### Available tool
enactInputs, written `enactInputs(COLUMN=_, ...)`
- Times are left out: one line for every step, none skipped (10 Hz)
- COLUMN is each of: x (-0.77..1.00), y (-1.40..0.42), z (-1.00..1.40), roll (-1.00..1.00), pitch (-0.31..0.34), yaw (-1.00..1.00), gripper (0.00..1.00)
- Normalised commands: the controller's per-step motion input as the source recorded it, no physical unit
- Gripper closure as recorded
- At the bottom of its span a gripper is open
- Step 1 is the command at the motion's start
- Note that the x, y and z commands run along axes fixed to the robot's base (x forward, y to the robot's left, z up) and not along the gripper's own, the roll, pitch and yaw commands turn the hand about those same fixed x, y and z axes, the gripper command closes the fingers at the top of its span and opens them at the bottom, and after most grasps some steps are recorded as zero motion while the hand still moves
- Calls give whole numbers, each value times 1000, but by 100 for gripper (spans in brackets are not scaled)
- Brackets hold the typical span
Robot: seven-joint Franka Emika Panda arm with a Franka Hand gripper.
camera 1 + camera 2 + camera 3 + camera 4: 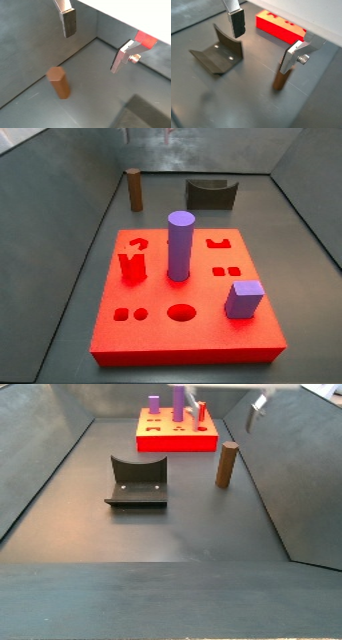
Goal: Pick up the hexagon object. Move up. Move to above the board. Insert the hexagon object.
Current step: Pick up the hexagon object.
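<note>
While nothing sits between its silver plates, the claw (264,42) hangs released above the bench (251,105), its two fingers spread wide apart in both wrist views. Nearest to it, below and just off to one side of the gap, stands the hexagon object (59,82), upright on the bench and untouched; in a wrist view one finger (294,59) overlaps its upper part (279,80), but nothing shows contact. By my reading the first step, the pick-up, is not yet done: the claw looks staged for a descent, and must centre over the post first. Close by on the other side is the fixture (218,55), empty. Farther off lies the board (281,26), well apart from the claw, already carrying a purple cylinder (179,245) and a purple cube (243,299), with other holes open. Lifting, travelling over the board and inserting all remain.
</note>
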Motion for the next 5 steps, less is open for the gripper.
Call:
enactInputs(x=-423, y=-406, z=-494, roll=210, pitch=-354, yaw=9, gripper=0)
enactInputs(x=-531, y=-423, z=-449, roll=239, pitch=-364, yaw=86, gripper=0)
enactInputs(x=-457, y=-457, z=-391, roll=184, pitch=-409, yaw=149, gripper=0)
enactInputs(x=-337, y=-454, z=-329, roll=180, pitch=-444, yaw=146, gripper=0)
enactInputs(x=-180, y=-409, z=-437, roll=191, pitch=-383, yaw=80, gripper=0)
